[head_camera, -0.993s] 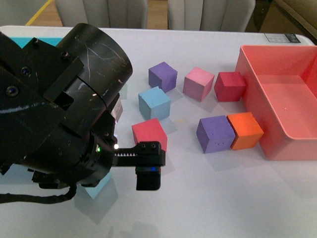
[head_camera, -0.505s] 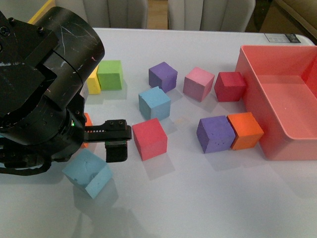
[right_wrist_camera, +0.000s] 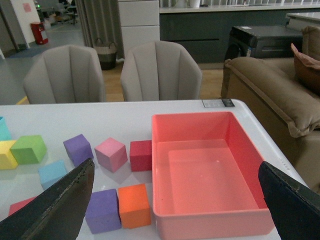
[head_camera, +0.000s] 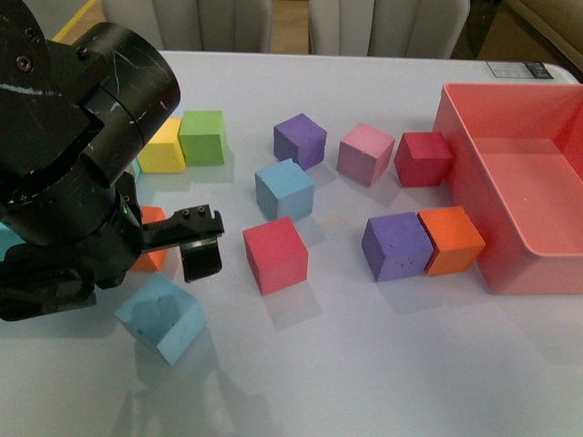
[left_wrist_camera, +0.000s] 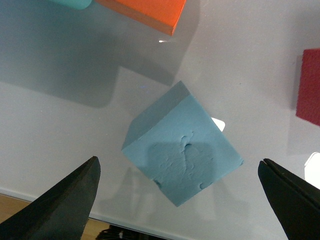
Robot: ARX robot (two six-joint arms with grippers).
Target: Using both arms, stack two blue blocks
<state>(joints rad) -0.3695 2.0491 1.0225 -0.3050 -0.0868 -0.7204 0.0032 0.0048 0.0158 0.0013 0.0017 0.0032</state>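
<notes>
One blue block (head_camera: pixel 162 317) lies turned at an angle on the white table near the front left. It also shows in the left wrist view (left_wrist_camera: pixel 182 160). My left gripper (left_wrist_camera: pixel 177 200) is open and hovers above it with the jaws wide on either side, not touching. One of its fingers (head_camera: pixel 201 259) shows just above the block in the front view. The second blue block (head_camera: pixel 283 188) sits flat mid-table and also shows in the right wrist view (right_wrist_camera: pixel 51 172). My right gripper (right_wrist_camera: pixel 175 200) is open and empty, high above the table's right side.
A red cube (head_camera: pixel 274 254) lies between the two blue blocks. Purple (head_camera: pixel 300 139), pink (head_camera: pixel 365 153), dark red (head_camera: pixel 423 157), purple (head_camera: pixel 395 246) and orange (head_camera: pixel 450 238) cubes lie to the right. A pink bin (head_camera: pixel 537 273) stands far right. Green (head_camera: pixel 203 137) and yellow (head_camera: pixel 162 147) cubes lie behind the left arm.
My left arm has drawn back to the left, uncovering the yellow and green cubes and the near blue block. That block has not moved in the last half second.
</notes>
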